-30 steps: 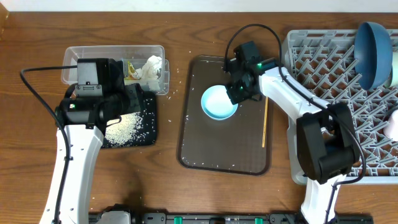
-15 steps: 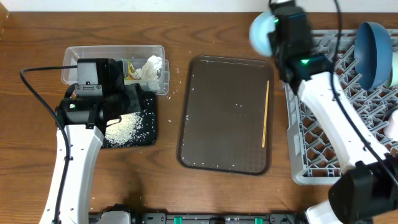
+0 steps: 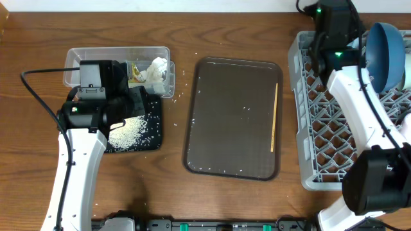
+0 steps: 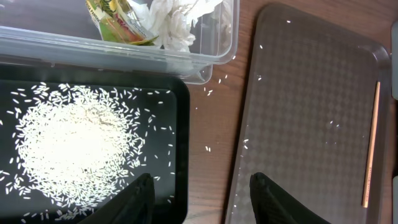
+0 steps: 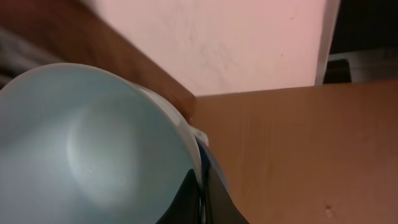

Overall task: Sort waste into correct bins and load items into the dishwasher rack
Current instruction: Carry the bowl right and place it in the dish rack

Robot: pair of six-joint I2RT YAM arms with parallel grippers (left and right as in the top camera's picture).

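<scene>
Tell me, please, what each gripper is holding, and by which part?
The right gripper pinches the pale mint bowl by its rim; the left gripper stands open, holding nothing.

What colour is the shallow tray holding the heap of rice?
Black. The shallow tray shows best in the left wrist view.
</scene>
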